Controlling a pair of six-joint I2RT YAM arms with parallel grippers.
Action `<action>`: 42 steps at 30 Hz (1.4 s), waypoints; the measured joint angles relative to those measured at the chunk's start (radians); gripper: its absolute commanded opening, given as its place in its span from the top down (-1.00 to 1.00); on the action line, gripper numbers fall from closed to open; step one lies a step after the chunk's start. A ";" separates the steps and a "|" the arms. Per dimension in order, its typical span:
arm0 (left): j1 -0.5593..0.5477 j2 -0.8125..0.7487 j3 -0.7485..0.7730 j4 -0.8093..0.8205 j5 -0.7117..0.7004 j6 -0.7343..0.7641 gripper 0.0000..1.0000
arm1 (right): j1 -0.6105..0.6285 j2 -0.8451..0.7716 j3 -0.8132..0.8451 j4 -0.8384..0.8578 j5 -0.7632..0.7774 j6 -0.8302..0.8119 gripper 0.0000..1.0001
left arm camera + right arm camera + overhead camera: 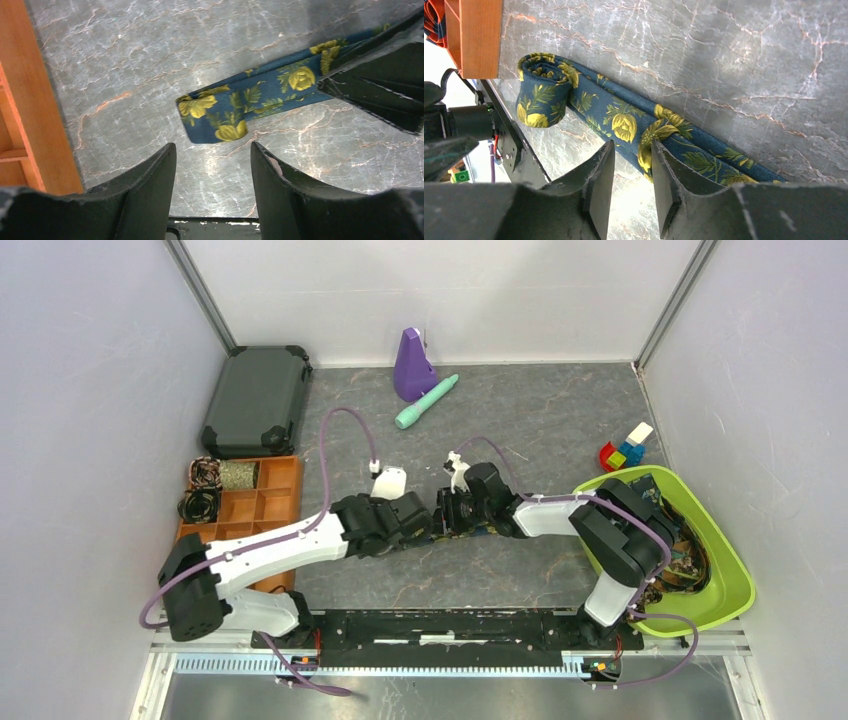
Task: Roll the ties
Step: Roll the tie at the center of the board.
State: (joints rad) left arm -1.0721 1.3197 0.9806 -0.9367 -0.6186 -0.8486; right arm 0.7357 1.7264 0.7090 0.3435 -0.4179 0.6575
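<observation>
from above, the left claw (380,533) and right claw (445,512) meet mid-table (560,410), hiding what the wrist cameras show: the tie (624,125), a soft navy strip with yellow roses on veined grey marble, one end coiled. the left claw gapes empty, with the coil at its 12 o'clock. the right claw is slightly parted, fabric bunched at one fingertip; i cannot tell if it grips.

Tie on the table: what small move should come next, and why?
Probably the left pincer should ease forward and close on the rolled end of the tie: its jaws stand open just short of it, the rest lies flat, and the right pincer is not gripping.
</observation>
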 measured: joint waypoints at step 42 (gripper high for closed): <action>0.235 -0.445 -0.386 0.150 0.185 0.000 -0.20 | 0.237 0.130 0.355 -0.241 0.171 0.036 0.18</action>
State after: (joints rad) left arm -0.8371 0.8745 0.5949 -0.7864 -0.4335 -0.8482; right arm 0.9726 1.8568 1.0637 0.1024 -0.2466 0.6933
